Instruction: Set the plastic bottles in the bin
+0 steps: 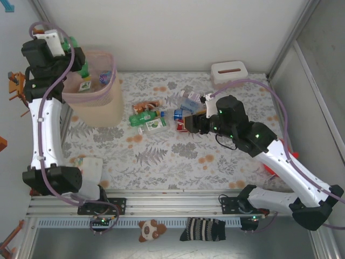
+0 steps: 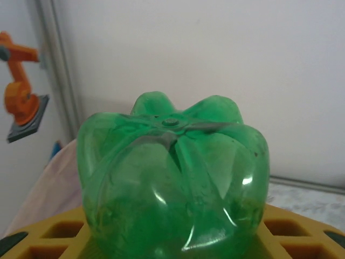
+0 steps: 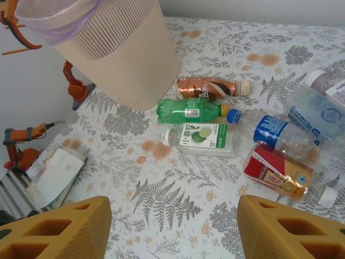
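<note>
In the top view my left gripper (image 1: 74,55) is raised at the bin's (image 1: 110,102) far-left rim, shut on a green bottle (image 1: 83,68). The left wrist view shows that bottle's lobed base (image 2: 172,172) wedged between the yellow fingers (image 2: 302,232). A couple of bottles (image 1: 86,84) lie inside the bin. On the table lie a brown bottle (image 3: 207,87), a green one (image 3: 188,109), a clear lime-labelled one (image 3: 202,137), a blue-labelled one (image 3: 277,132), a red-labelled one (image 3: 277,172) and a large clear one (image 3: 323,108). My right gripper (image 3: 175,232) hovers open near them, holding nothing.
A small white slotted box (image 1: 229,73) stands at the back right. A folded paper packet (image 1: 89,168) lies near the left arm's base. A toy animal (image 1: 148,229) and a striped sock (image 1: 202,229) hang at the front rail. Walls close both sides.
</note>
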### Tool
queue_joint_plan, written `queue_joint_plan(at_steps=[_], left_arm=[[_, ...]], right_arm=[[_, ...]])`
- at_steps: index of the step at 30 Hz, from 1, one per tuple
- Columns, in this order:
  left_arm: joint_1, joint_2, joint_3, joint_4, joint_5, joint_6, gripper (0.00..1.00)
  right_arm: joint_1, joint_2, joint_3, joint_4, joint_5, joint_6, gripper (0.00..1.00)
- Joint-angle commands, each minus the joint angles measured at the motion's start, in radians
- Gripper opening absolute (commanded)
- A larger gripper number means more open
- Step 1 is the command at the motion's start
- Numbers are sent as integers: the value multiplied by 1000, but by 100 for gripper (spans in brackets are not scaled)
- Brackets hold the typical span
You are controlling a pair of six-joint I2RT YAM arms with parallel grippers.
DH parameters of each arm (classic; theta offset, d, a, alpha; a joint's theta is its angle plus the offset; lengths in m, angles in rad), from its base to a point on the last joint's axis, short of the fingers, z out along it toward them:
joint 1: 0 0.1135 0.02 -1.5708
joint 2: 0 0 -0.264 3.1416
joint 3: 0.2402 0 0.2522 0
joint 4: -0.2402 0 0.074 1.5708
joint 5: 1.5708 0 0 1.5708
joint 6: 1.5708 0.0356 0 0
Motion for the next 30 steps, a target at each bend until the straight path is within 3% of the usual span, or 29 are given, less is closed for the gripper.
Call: queue_joint_plan(at_steps=[1,11,30], left_arm=[[14,43,45,-88,-120,116,51],[43,162,29,-165,-144,155,51],[44,316,-67,-227,-96,74,59]], right_arm=[[5,5,30,-5,20,-21,62],[5,23,26,-3,13,-22,62],[5,18,20,-5,19,-22,62]])
